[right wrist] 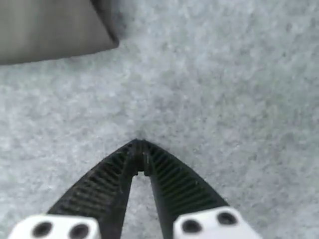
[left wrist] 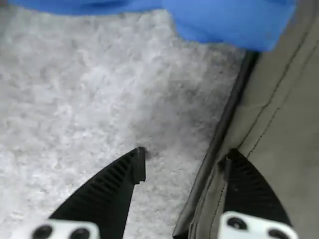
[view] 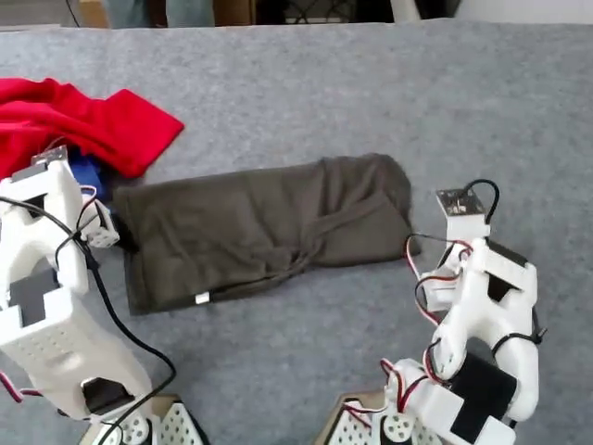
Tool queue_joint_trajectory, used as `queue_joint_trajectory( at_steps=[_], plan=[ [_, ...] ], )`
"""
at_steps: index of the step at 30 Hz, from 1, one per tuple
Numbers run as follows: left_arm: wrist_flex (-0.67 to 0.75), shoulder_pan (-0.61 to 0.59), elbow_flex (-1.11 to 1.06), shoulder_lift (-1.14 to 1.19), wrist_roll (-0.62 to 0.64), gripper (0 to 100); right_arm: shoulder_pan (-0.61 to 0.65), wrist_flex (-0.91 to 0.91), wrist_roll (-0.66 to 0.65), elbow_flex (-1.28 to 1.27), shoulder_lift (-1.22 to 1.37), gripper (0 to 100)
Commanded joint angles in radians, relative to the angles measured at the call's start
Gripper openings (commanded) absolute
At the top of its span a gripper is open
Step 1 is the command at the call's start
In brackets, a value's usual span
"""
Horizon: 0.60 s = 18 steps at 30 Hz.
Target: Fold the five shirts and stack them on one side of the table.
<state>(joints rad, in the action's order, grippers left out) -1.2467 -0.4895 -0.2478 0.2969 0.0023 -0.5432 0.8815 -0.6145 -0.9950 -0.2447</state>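
An olive shirt point(view: 269, 227) lies partly folded in the middle of the grey felt table point(view: 371, 83). At its left edge my left gripper point(left wrist: 187, 159) stands open: one finger point(left wrist: 244, 186) rests over the olive shirt's hem point(left wrist: 284, 114), the other point(left wrist: 122, 177) over bare felt. A blue shirt point(left wrist: 224, 20) lies just beyond it, and in the high view the blue shirt point(view: 88, 171) peeks out from under a crumpled red shirt point(view: 83, 125). My right gripper point(right wrist: 139, 145) is shut with nothing in it, low over the felt beside the olive shirt's corner point(right wrist: 50, 30).
The left arm point(view: 46, 287) stands at the table's front left, the right arm point(view: 482, 306) at the front right. Bare felt stretches across the back and right of the table point(view: 482, 111).
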Motion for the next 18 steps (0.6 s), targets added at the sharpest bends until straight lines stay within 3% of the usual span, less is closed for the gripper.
queue_joint_trajectory(
  at_steps=[1, 9, 18],
  plan=[
    [-0.006, 0.033, 0.022, -0.008, 0.017, 27, -0.011, -0.015, 0.005, -0.002, -0.028, 1.5],
    [-0.190, 0.041, 0.101, -0.209, 0.017, 27, -0.011, -0.015, 0.000, -0.007, -0.028, 1.5],
    [-0.009, 0.074, -0.016, -0.048, 0.089, 27, -0.011, -0.017, -0.002, -0.007, -0.028, 1.5]
  ],
)
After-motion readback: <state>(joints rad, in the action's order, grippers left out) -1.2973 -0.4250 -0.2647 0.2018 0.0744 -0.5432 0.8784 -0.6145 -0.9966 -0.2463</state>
